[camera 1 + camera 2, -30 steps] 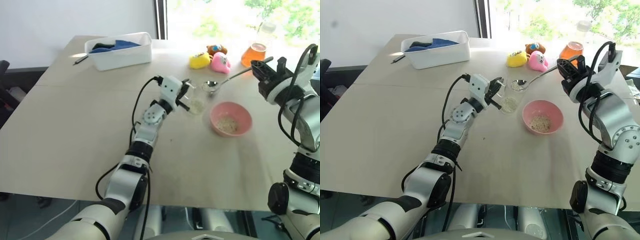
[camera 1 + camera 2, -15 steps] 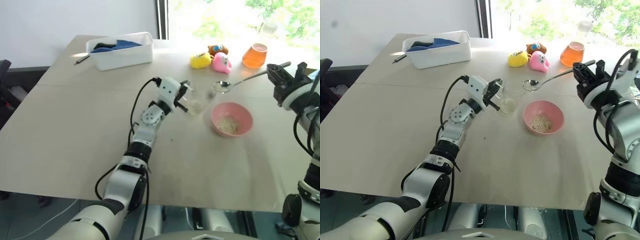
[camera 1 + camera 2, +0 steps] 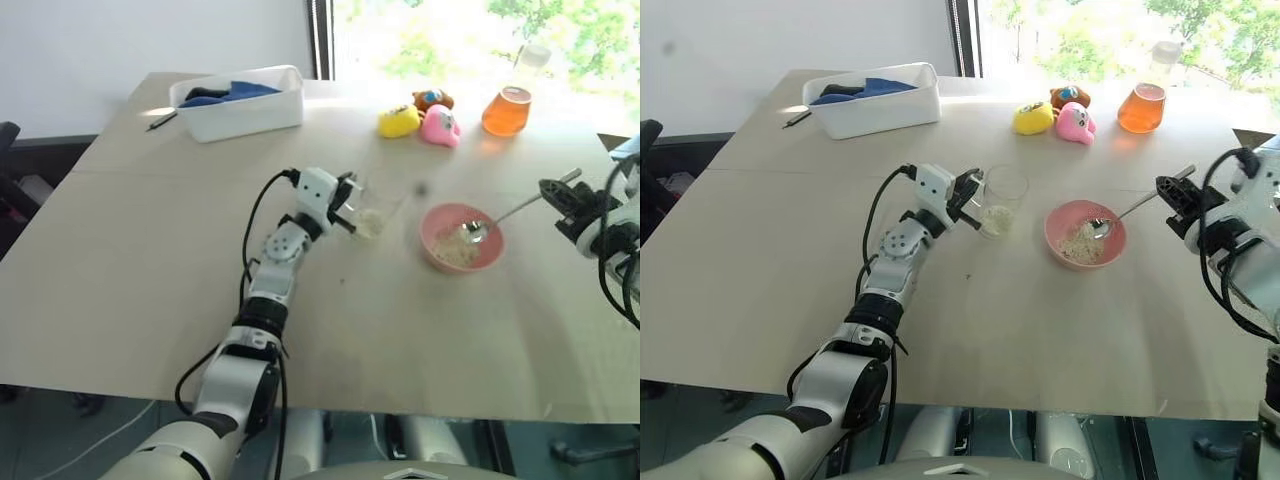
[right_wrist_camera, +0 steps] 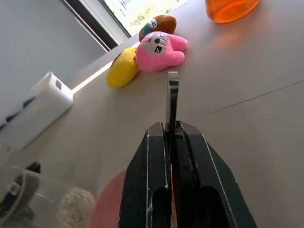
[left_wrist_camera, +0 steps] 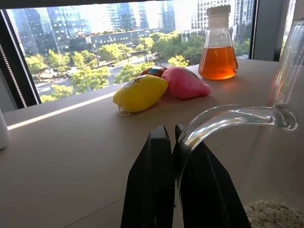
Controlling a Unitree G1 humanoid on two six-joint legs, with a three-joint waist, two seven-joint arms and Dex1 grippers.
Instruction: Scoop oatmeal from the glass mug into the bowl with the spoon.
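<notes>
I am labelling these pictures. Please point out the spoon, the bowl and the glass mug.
spoon (image 3: 1102, 227): right eye view, its scoop end.
bowl (image 3: 1110, 250): right eye view, pink rim.
glass mug (image 3: 1004, 188): right eye view, clear wall.

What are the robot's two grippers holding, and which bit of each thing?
The left gripper pinches the glass mug by its handle. The right gripper pinches the spoon near the end of its long handle.

spoon (image 4: 172, 102) bowl hidden behind fingers (image 4: 156, 180), glass mug (image 5: 266, 142) cut off at edge
</notes>
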